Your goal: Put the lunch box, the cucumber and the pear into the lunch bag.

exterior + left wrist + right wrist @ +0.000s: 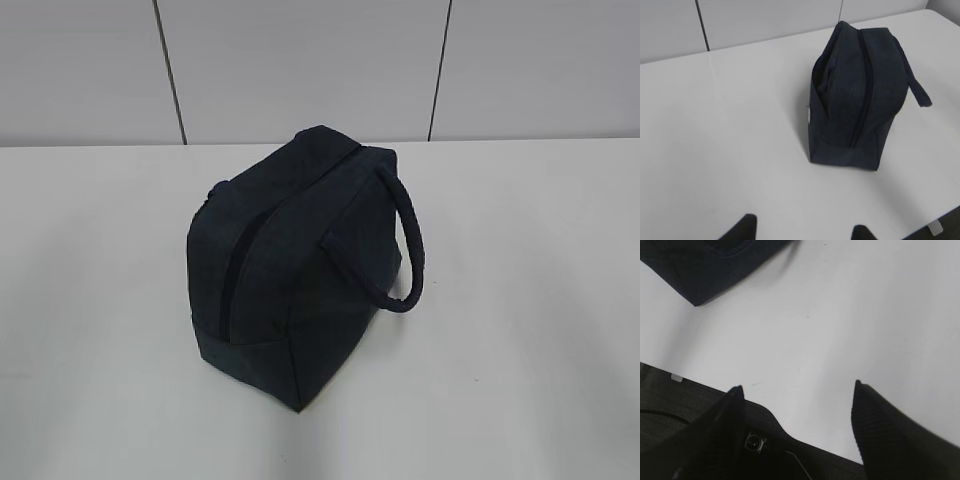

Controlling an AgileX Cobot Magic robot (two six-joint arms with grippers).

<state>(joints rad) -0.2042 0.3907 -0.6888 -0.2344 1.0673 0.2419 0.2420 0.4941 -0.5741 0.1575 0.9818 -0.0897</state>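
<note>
lunch bag (300,265) zipped, surface (520,300) centre | both claws (800,231) (797,390) spread, bare, 6 o'clock | step: start | next: unzip; food unseen

one lunch bag (290,270), two grippers (802,232) (797,390)

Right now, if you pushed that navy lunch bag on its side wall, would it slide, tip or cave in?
The lunch bag looks like soft fabric, creased at one end, so the wall would probably dent first. It stands taller than wide, so a high push might tip it. The white table looks smooth, so a low push likely slides it.
</note>
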